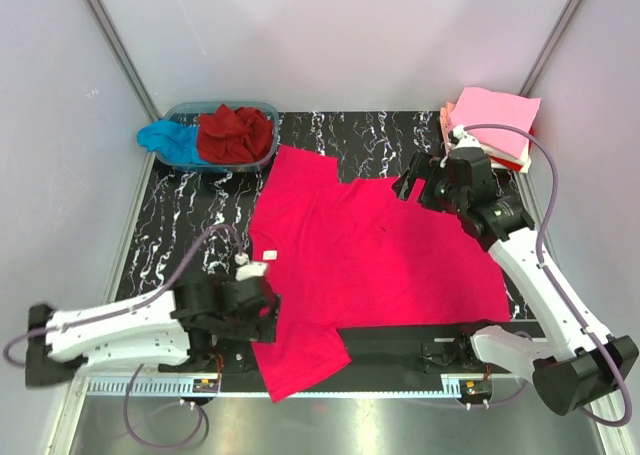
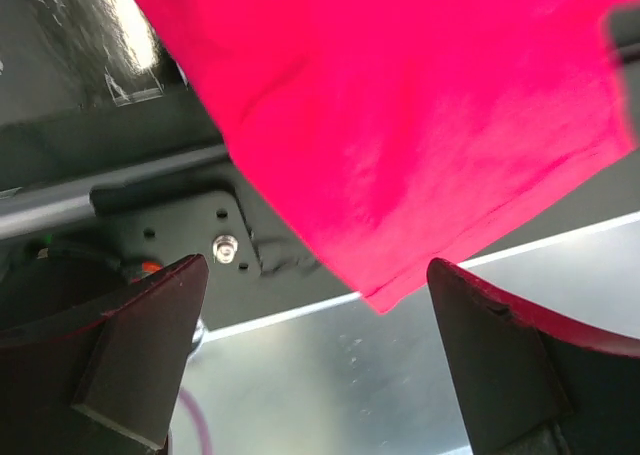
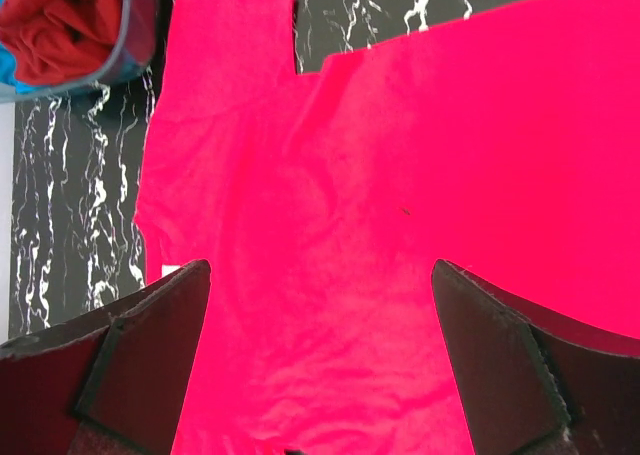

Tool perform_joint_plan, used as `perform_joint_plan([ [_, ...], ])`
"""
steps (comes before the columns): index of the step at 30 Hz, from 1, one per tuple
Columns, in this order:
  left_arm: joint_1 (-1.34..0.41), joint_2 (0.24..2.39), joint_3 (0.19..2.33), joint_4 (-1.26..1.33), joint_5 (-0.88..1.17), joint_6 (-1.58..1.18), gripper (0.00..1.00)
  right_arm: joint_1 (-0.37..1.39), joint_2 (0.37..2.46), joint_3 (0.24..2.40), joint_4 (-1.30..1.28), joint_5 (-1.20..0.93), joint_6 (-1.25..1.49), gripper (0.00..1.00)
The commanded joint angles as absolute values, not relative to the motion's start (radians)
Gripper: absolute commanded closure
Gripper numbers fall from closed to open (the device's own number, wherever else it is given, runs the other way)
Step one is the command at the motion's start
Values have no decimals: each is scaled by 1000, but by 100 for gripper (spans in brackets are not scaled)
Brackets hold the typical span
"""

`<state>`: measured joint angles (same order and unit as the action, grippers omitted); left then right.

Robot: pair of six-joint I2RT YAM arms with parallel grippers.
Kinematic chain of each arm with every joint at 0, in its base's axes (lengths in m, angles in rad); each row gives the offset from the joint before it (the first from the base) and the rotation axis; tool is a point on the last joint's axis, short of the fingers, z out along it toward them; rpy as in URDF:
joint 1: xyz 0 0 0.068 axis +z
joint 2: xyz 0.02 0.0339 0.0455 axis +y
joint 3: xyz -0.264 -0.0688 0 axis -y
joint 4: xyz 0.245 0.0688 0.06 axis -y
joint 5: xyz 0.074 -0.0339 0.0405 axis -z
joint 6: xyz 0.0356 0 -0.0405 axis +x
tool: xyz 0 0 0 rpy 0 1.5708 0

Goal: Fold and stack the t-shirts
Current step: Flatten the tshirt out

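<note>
Red t-shirt (image 1: 380,250): spread flat across the black marbled table (image 1: 190,225), collar toward the left arm, hem toward the right.
Near sleeve (image 1: 300,360): runs past the table's near edge; the left wrist view shows its corner hanging free.
Left claw (image 1: 258,305): wide, holding nothing, just beside the collar and the near sleeve.
Right claw (image 1: 412,187): wide, empty, above the shirt's far edge.
Waiting shirts: a dark red one (image 1: 235,133) and a turquoise one (image 1: 165,140) in the tub (image 1: 190,110), far left.
Folded pile (image 1: 495,120): pink, at the far right corner.
Step in hand: probably the first fold, though which edge is meant is unclear from here.
Good practice: pinch one layer only at matching points on the same edge, lift both together, and lay the fold over evenly without dragging the body.
</note>
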<state>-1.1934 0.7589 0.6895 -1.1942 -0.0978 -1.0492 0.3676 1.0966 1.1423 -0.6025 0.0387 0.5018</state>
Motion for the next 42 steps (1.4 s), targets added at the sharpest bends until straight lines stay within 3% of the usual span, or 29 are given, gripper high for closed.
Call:
perform_joint_plan([
  [1,-1416,952,790,-1216,-227,-1212,1,371,1032,1125,-624,41,522,0],
  [5,-1590,1081,847,-1221,-232,-1339,1,371,994,1114,-653,52,511,0],
  [9,-1759,1124,815,-1038,-189,-1420,1,370,976,1098,-678,63,502,0],
  [15,-1877,1219,785,-927,-134,-1529,18,371,930,1060,-693,61,508,1],
  [21,-1904,1282,764,-953,-155,-1585,27,370,907,1029,-713,67,508,0],
  [27,-1904,1178,655,-887,-167,-1626,40,370,899,1012,-719,67,511,0],
  [39,-1904,1236,587,-813,-120,-1577,38,370,913,997,-722,94,508,0],
  [42,-1901,1284,601,-807,-117,-1556,44,370,905,1000,-727,107,500,1],
])
